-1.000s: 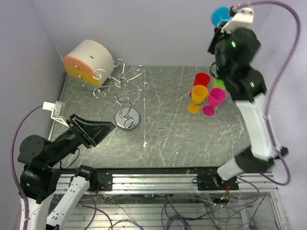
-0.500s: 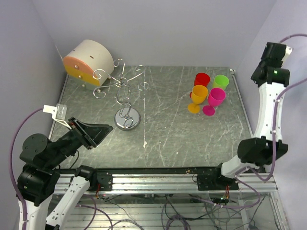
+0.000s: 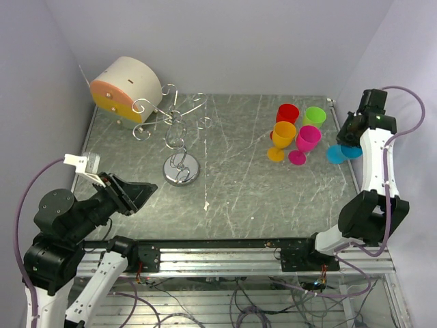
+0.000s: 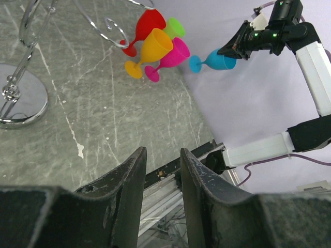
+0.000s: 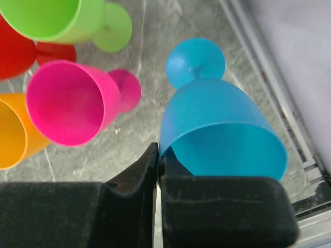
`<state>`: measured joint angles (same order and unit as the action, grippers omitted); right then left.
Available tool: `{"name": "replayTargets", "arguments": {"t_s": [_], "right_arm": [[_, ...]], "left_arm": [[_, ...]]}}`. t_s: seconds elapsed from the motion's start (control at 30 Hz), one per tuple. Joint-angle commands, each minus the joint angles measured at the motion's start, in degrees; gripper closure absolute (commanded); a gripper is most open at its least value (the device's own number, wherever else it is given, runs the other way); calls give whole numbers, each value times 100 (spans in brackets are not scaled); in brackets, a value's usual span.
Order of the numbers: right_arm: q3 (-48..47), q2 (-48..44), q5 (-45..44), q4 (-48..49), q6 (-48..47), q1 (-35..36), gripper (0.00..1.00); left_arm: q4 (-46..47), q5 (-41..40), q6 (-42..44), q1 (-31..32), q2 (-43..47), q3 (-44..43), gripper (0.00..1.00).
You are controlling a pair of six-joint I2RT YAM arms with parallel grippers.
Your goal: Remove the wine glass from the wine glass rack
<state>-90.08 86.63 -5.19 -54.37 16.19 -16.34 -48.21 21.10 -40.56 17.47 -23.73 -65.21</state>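
At the right edge of the worktop [image 3: 239, 184], the jaws of the right gripper [image 5: 158, 155] are clamped on the rim of the blue wine glass [image 5: 217, 129], which is tilted with its foot towards four coloured glasses [image 3: 308, 137] just beside it. The wine glass rack [image 3: 181, 169] stands well apart to the left, near the left gripper [image 4: 161, 160], whose jaws are slightly apart and empty.

A: Right wrist view, cropped items?
B: The red glass [image 5: 15, 62] and orange glass [image 5: 13, 137], left edge; green glass [image 5: 57, 18], top edge.
A: Left wrist view?
B: The wine glass rack [image 4: 23, 98]: hook arms cut off at top, base at left.
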Motion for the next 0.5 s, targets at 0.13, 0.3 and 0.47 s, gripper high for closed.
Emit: {"name": "replayTargets", "arguments": {"t_s": [0.13, 0.3, 0.47], "right_arm": [[603, 80, 789, 457, 23, -36, 100], [702, 183, 1026, 582, 5, -13, 100], [599, 442, 1008, 605, -25, 3, 100]], "left_arm": [[-460, -334, 118, 19, 305, -176, 57], [-629, -453, 131, 19, 380, -198, 57], [-661, -458, 93, 19, 426, -118, 58]]}}
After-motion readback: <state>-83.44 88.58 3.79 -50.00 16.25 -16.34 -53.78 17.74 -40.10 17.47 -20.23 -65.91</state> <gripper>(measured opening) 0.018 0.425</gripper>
